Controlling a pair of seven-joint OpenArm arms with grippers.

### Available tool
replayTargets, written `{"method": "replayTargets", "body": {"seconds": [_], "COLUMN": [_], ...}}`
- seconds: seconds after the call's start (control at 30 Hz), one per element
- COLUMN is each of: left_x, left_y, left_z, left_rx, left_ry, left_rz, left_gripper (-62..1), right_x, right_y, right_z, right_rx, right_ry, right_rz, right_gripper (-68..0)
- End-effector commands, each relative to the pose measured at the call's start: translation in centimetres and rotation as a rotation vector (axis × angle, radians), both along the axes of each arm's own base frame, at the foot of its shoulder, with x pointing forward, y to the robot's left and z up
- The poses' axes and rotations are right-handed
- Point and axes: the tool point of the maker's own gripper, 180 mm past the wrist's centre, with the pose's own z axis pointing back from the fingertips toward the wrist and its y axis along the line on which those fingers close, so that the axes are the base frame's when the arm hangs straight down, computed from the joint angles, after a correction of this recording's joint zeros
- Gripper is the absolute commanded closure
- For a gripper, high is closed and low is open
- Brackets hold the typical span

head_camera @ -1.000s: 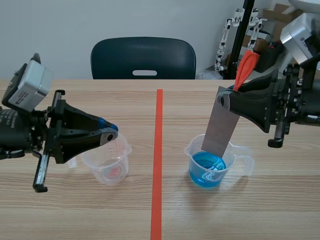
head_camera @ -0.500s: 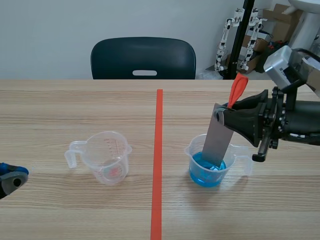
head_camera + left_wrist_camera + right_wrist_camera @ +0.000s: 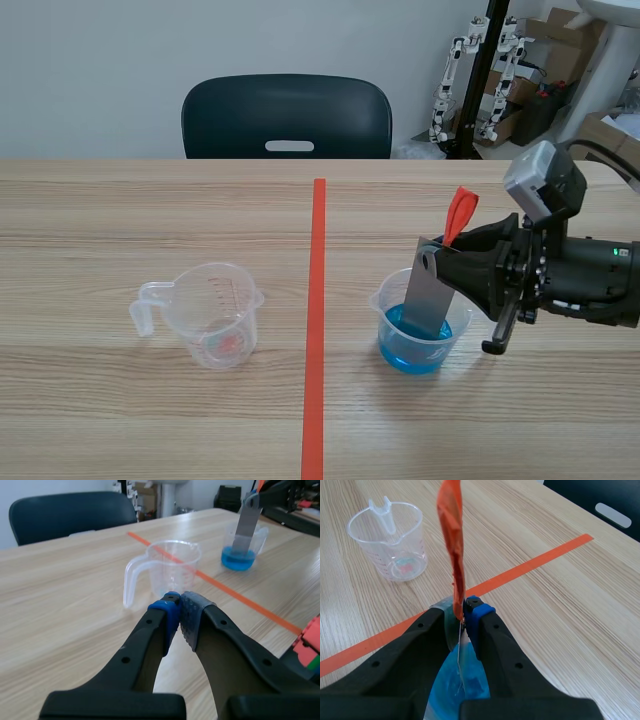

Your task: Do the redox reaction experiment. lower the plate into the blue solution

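Note:
A grey metal plate [image 3: 432, 290] with an orange-red tag [image 3: 458, 212] at its top stands tilted in the clear cup [image 3: 420, 325] of blue solution [image 3: 414, 345], its lower end in the liquid. My right gripper [image 3: 440, 252] is shut on the plate's top. In the right wrist view the gripper [image 3: 461, 611] pinches the plate [image 3: 463, 655] edge-on, with the tag [image 3: 453, 535] rising above and the blue solution [image 3: 460, 690] below. My left gripper [image 3: 178, 614] is shut on nothing, low over the table before an empty clear cup [image 3: 167, 570]. It is out of the scene view.
The empty measuring cup [image 3: 212, 314] stands left of the orange-red tape line [image 3: 315, 320]. A dark chair [image 3: 287, 116] sits behind the table's far edge. Stands and boxes crowd the back right.
My right gripper has come down, lowering the plate deeper into the blue cup. My left arm pulled back from the empty cup and left the scene view.

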Motion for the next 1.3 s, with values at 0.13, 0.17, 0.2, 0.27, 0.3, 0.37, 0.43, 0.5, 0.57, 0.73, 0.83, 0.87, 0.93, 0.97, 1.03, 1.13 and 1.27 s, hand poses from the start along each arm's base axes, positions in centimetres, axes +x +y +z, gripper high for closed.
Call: {"method": "replayTargets", "body": {"seconds": [0.13, 0.17, 0.2, 0.27, 0.3, 0.37, 0.43, 0.5, 0.57, 0.73, 0.83, 0.87, 0.93, 0.97, 1.03, 1.13, 1.27], "left_x": [-1.7, -2.0, -2.3, -2.8, -3.0, -3.1, -3.1, -3.0, -3.1, -3.0, -2.5, -2.3, -1.8, -1.6, -1.3, -1.2, -1.0], "left_y": [-2.4, -3.0, -3.6, -5.1, -5.9, -7.2, -8.4, -9.5, -10.5, -12.4, -13.0, -13.1, -13.4, -13.5, -13.5, -13.4, -13.2], "left_z": [-0.9, -1.1, -1.3, -1.6, -1.7, -1.7, -1.5, -1.2, -1.0, -0.9, -0.7, -0.7, -0.5, -0.4, -0.3, -0.2, -0.1], "left_rx": [-0.002, 0.003, 0.007, 0.001, -0.002, -0.01, -0.019, -0.023, -0.027, -0.041, -0.061, -0.068, -0.078, -0.081, -0.084, -0.088, -0.096], "left_ry": [-0.064, -0.075, -0.084, -0.103, -0.114, -0.141, -0.174, -0.207, -0.231, -0.268, -0.288, -0.294, -0.31, -0.319, -0.327, -0.331, -0.333], "left_rz": [0.008, 0.004, -0.007, -0.039, -0.053, -0.066, -0.075, -0.087, -0.101, -0.114, -0.091, -0.084, -0.072, -0.067, -0.061, -0.054, -0.033], "left_gripper": [-2.8, -2.8, -3.0, -3.0, -3.0, -3.0, -3.0, -3.0, -3.0, -3.0, -3.0, -3.0, -6.0, -9.5, -19.0, -38.4, -60.2], "right_x": [0.6, 0.5, 0.5, 0.4, 0.4, 0.4, 0.4, 0.4, 0.3, 0.2, 0.1, 0.1, 0.1, 0.1, 0.1, 0.0, 0.0], "right_y": [0.1, 0.2, 0.2, 0.4, 0.5, 0.5, 0.5, 0.5, 0.5, 0.4, 0.4, 0.4, 0.4, 0.4, 0.4, 0.4, 0.4], "right_z": [0.2, 0.1, -0.1, -0.2, -0.1, -0.1, 0.0, -0.1, -0.1, -0.8, -1.1, -1.1, -1.2, -1.2, -1.3, -1.5, -1.5], "right_rx": [0.022, 0.023, 0.021, 0.023, 0.025, 0.026, 0.031, 0.03, 0.029, -0.013, -0.024, -0.025, -0.029, -0.029, -0.035, -0.047, -0.048], "right_ry": [-0.039, -0.042, -0.044, -0.053, -0.058, -0.061, -0.065, -0.064, -0.063, -0.051, -0.049, -0.048, -0.045, -0.045, -0.042, -0.042, -0.044], "right_rz": [-0.006, -0.004, -0.003, 0.0, 0.002, 0.005, 0.005, 0.005, 0.006, 0.013, 0.017, 0.017, 0.017, 0.017, 0.017, 0.022, 0.023], "right_gripper": [-0.6, -0.6, -0.6, -0.6, -0.6, -0.6, -0.6, -0.6, -0.6, -0.6, -0.6, -0.6, -0.6, -0.6, -0.6, -0.6, -0.6]}}
